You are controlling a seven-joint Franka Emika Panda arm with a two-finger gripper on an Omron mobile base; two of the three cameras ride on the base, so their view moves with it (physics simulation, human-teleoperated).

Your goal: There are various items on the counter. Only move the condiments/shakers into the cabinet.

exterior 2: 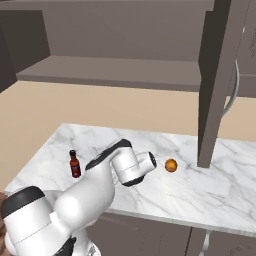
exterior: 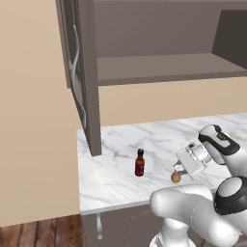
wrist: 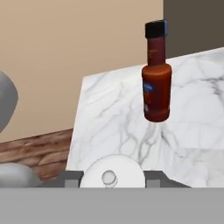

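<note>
Between the gripper (wrist: 113, 178) fingers sits a white-topped shaker (wrist: 112, 171), clamped.

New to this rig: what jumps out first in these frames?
The open cabinet with its bare shelf hangs over the white marble counter, door swung out at the left. On the counter a dark red bottle stands upright, with a small orange fruit to its right. The hand is low by the fruit, its fingers either side of a white-topped shaker.
</note>
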